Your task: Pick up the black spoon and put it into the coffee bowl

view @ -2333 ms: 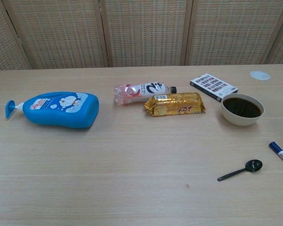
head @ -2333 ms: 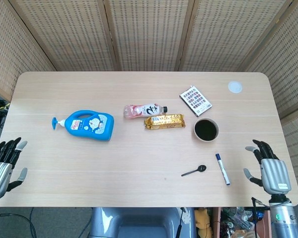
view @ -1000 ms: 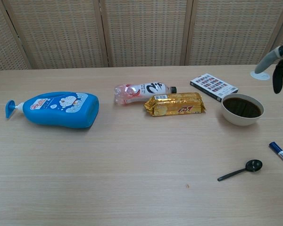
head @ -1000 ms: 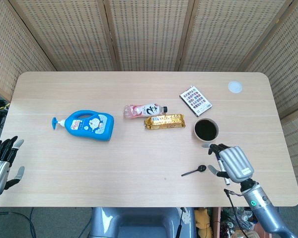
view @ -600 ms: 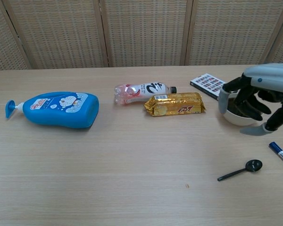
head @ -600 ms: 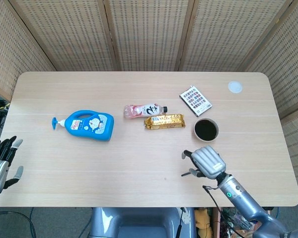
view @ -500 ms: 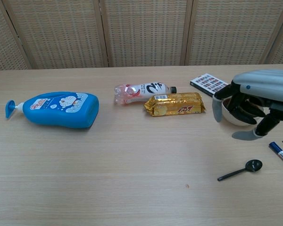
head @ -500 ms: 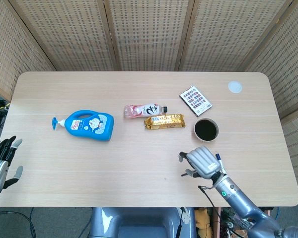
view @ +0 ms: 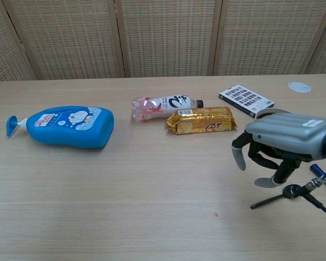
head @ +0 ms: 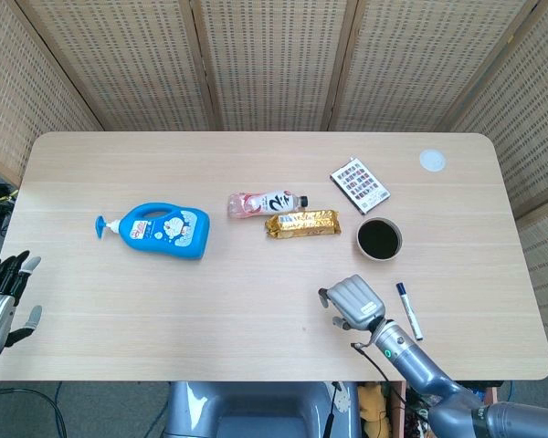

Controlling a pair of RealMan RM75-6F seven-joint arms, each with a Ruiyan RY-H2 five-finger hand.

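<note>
I'm holding my right hand (view: 280, 147) just above the small black plastic spoon (view: 277, 198), fingers curled downward and apart, gripping nothing. The spoon is lying flat on the pale wooden desk (head: 256, 292), its long axis running left-right, bowl pointing right, near the round coffee-filled bowl (head: 379, 238).

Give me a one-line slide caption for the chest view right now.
Right hand poised, fingers curled, over the black spoon on the table.
</note>
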